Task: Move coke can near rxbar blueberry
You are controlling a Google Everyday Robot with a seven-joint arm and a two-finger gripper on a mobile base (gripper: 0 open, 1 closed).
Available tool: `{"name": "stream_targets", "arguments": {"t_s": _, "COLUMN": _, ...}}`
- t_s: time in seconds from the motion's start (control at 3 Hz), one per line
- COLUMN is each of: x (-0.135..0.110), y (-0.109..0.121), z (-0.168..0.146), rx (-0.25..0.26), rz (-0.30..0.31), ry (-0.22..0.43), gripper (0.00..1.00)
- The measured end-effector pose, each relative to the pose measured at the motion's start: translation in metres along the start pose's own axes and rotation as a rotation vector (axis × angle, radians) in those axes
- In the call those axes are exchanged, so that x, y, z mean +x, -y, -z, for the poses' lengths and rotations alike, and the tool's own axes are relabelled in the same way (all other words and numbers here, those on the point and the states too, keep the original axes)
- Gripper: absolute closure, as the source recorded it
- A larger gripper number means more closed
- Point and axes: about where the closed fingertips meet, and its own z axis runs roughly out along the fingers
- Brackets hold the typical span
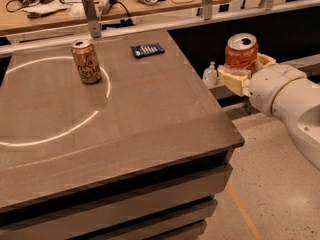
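- Coke can [241, 49] stands upright in the gripper [246, 70], held in the air off the right edge of the counter [150, 124], over the floor and touching no surface.
- Cream fingers [231, 78] pinch the can's lower half from both sides; the silver top faces up.
- Rxbar blueberry [147, 49] lies flat near the counter's far edge, to the left of the can in this view and at about the same depth. Its long axis runs roughly left to right, so its right end points toward the can.
- Your coming move, as I judge it, is a carry leftward over the counter's edge, then a set-down just beside that right end, without landing on the wrapper.
- Tan-gold can [86, 61] stands farther left, beyond the bar and well apart from it; it matters only if you overshoot.
- Small clear bottle [210, 75] stands on a ledge between the gripper and the counter, lower than the can; keep your height as you pass it.
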Motion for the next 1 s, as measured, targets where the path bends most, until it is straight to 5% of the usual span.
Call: {"name": "stream_targets", "arguments": {"t_s": 1.0, "x": 0.007, "y": 0.034, "z": -0.108, "rx": -0.003, "rz": -0.057, "ry": 0.043, "gripper": 1.0}}
